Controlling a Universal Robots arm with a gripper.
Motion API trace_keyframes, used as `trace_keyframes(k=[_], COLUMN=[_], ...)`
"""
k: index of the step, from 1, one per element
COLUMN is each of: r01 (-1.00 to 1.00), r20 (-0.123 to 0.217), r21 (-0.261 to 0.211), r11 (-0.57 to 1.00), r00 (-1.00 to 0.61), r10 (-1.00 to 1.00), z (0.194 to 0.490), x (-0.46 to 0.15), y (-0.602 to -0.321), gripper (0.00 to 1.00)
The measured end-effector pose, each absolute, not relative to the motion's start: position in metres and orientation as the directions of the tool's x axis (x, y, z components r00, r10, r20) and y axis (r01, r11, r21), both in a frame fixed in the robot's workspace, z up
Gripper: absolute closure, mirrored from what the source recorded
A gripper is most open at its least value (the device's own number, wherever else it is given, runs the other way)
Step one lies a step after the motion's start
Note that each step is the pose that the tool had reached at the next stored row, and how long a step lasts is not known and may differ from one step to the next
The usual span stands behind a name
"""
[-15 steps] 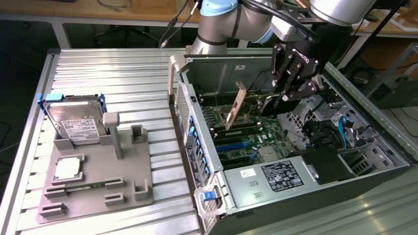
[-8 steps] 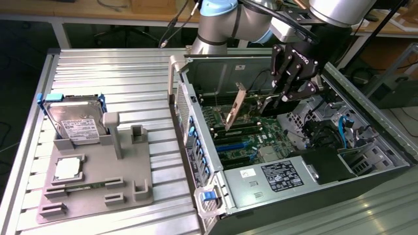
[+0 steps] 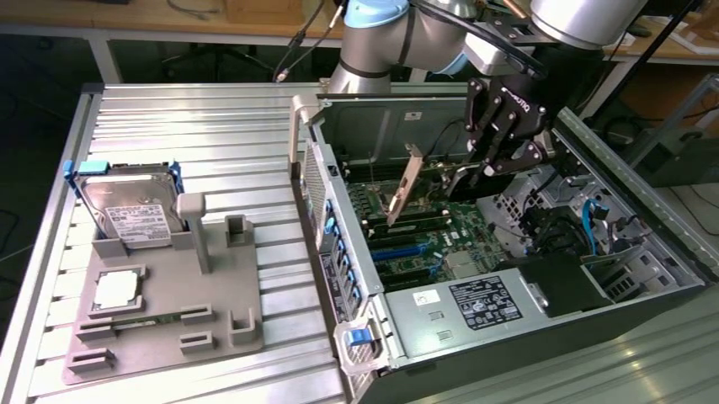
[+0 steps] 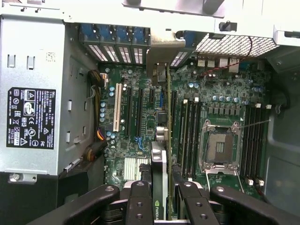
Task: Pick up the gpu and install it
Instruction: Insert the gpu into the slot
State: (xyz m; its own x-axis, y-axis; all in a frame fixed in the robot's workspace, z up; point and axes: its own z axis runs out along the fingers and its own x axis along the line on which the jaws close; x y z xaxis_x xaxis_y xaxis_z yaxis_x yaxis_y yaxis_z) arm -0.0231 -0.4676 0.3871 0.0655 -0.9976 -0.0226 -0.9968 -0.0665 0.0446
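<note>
your claw (image 4: 161, 197) clenches the gpu (image 4: 159, 164) on edge beneath it, long axis parallel to the motherboard (image 4: 187, 79) slots.

Both look down at motherboard (image 3: 440, 242); wrist closer.

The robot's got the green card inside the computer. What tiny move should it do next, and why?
Probably ease straight down a little. The gripper is shut on the gpu, which hangs edge-down above the motherboard and doesn't look seated in a slot yet. I can't tell whether it lines up exactly, so it should go slowly.
</note>
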Motion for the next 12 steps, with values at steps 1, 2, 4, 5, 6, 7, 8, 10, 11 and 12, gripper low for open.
trace_keyframes(k=[1,2,4,5,6,7,8,10,11,12], r01=[-0.997,-0.997,-0.997,-0.997,-0.997,-0.997,-0.997,-0.997,-0.997,-0.997], r20=[-0.023,-0.023,-0.023,-0.023,-0.023,-0.023,-0.023,-0.022,-0.023,-0.022], r21=[0.044,0.044,0.043,0.043,0.043,0.043,0.042,0.042,0.042,0.041], r11=[-0.067,-0.067,-0.066,-0.066,-0.067,-0.067,-0.066,-0.066,-0.067,-0.066], r00=[0.066,0.066,0.066,0.066,0.066,0.066,0.066,0.066,0.066,0.066], r10=[-0.998,-0.998,-0.998,-0.998,-0.998,-0.998,-0.998,-0.998,-0.998,-0.998], z=[0.3867,0.3864,0.3857,0.3854,0.3851,0.3848,0.3845,0.3839,0.3835,0.3833], x=[-0.0231,-0.0231,-0.0232,-0.0232,-0.0231,-0.0231,-0.0232,-0.0232,-0.0231,-0.0232], y=[-0.4676,-0.4676,-0.4676,-0.4676,-0.4676,-0.4676,-0.4676,-0.4676,-0.4676,-0.4676], gripper=[0.73,0.73,0.73,0.73,0.73,0.73,0.73,0.73,0.73,0.73])
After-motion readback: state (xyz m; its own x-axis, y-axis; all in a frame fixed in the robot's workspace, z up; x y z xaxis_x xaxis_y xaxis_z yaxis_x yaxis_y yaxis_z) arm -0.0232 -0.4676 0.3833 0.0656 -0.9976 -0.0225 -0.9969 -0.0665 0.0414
